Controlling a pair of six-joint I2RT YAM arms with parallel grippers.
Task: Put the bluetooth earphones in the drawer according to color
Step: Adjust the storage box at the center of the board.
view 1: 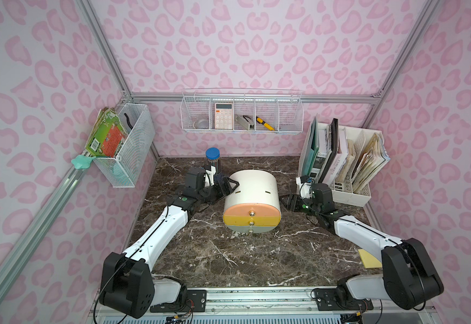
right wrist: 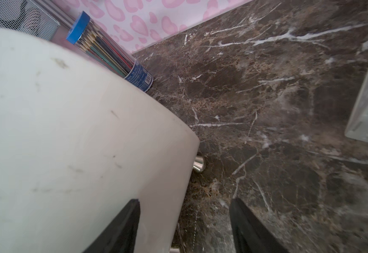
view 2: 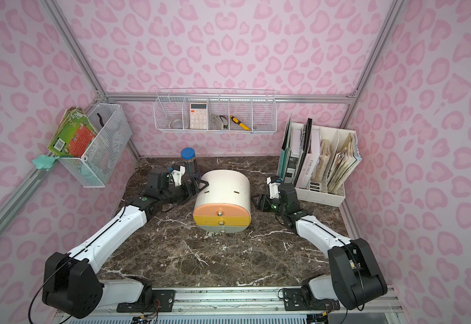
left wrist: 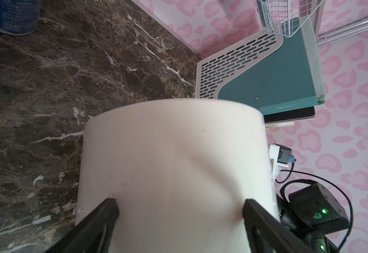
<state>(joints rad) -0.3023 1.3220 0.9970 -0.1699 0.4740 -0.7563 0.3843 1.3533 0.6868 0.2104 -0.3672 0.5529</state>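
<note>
Top views, both: no earphones in view. Mid-table, drawer cabinet [view 1: 252, 193], peach, yellow, grey-green fronts all shut. Flanking it: left gripper [left wrist: 179, 202] spread wide, tips at white shell, clasping nothing; right gripper [right wrist: 184, 201] parted, empty. Shell rigid, smooth, probably light, apt to slide on marble table [view 1: 228, 261]: brace sides, pull by metal knob [view 1: 252, 213]. Behind, pencil tube [view 1: 213, 157].

Staged office desk in booth: file rack [view 1: 352, 193], calculator [view 1: 224, 115], aluminium frame [view 1: 341, 98], pink-print walls [view 1: 228, 42].

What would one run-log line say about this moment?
white barrel-shaped cabinet: drawers shut | left gripper: open, at its side | right gripper: open, opposite side | earphones: unseen
</note>
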